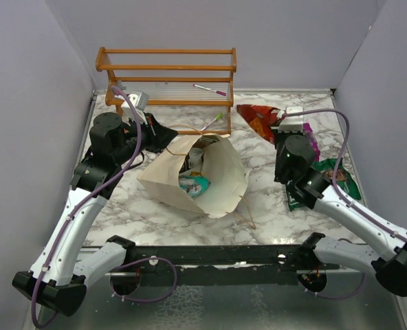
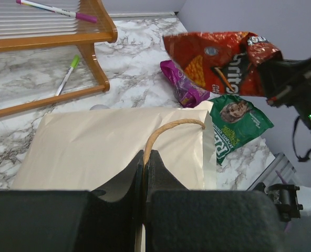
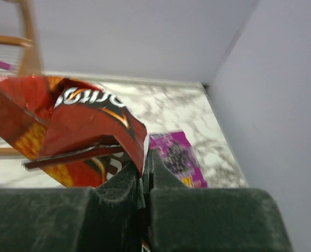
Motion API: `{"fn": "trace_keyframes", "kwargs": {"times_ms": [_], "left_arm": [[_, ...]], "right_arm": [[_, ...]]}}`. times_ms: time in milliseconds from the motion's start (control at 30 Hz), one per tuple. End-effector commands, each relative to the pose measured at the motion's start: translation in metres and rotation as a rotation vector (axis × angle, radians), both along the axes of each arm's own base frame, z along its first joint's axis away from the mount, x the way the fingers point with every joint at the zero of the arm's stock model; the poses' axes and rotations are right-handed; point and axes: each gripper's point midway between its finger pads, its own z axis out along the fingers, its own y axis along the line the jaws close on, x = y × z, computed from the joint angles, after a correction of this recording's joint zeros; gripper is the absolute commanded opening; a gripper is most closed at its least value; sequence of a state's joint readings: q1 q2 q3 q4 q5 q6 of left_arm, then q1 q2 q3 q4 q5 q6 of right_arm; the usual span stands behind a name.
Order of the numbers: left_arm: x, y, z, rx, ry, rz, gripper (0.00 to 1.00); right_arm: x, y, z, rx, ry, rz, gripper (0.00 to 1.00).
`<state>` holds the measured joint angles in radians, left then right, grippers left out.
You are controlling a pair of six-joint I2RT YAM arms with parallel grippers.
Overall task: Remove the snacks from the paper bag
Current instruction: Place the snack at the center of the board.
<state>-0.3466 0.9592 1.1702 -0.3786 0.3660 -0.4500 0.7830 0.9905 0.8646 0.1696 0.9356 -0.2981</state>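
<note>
Top external view: left gripper (image 2: 145, 157) pinches the string handle (image 2: 168, 126) of the paper bag (image 1: 224, 182), mid-table, a teal packet (image 1: 193, 183) showing in its mouth, perhaps more behind. Well right of the bag, the right gripper (image 3: 145, 157) clamps the red packet (image 3: 87, 131) aloft.

Bright, soft, even light with faint shadows; the right wrist view is blurred, smearing the background.

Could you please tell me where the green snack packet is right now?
The green packet lies on the table's right side in the top view, partly under the right arm, beside the purple packet.
</note>
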Motion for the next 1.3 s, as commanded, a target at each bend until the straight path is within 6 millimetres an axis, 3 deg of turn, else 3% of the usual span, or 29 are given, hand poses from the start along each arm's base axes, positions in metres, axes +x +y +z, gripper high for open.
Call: {"fn": "trace_keyframes", "kwargs": {"times_ms": [0,100,300,400,600,700,800,867,967,1167,1267], "left_arm": [[-0.001,0.001,0.012,-0.02,-0.039,0.003,0.0],[-0.001,0.001,0.01,-0.015,-0.039,0.001,0.0],[-0.002,0.0,0.007,-0.004,-0.042,-0.015,0.0],[-0.003,-0.001,0.006,-0.005,-0.05,-0.024,0.0],[-0.008,-0.009,0.01,-0.023,-0.065,-0.082,0.0],[-0.012,-0.011,0.011,-0.027,-0.083,-0.106,0.0],[-0.017,-0.01,0.013,-0.03,-0.102,-0.116,0.0],[-0.02,-0.01,0.014,-0.031,-0.114,-0.117,0.0],[-0.024,-0.007,0.015,-0.032,-0.123,-0.112,0.0],[-0.03,0.0,0.018,-0.021,-0.13,-0.086,0.0],[-0.03,0.001,0.016,-0.021,-0.121,-0.074,0.0]], "right_arm": [[0.021,-0.056,-0.052,0.267,0.07,-0.255,0.02],[0.01,-0.1,-0.08,0.339,0.101,-0.453,0.02],[-0.035,-0.177,-0.064,0.348,-0.055,-0.718,0.02],[-0.053,-0.212,-0.074,0.248,-0.073,-0.841,0.02],[-0.066,-0.24,-0.088,0.21,-0.035,-1.011,0.02],[-0.059,-0.237,-0.109,0.203,0.041,-1.015,0.02],[-0.059,-0.228,-0.156,0.261,0.182,-0.993,0.02],[-0.05,-0.215,-0.183,0.334,0.258,-0.943,0.02],[-0.024,-0.186,-0.211,0.404,0.365,-0.732,0.02],[-0.009,-0.138,-0.24,0.55,0.432,-0.44,0.02],[-0.003,-0.108,-0.239,0.62,0.446,-0.26,0.13]]}}
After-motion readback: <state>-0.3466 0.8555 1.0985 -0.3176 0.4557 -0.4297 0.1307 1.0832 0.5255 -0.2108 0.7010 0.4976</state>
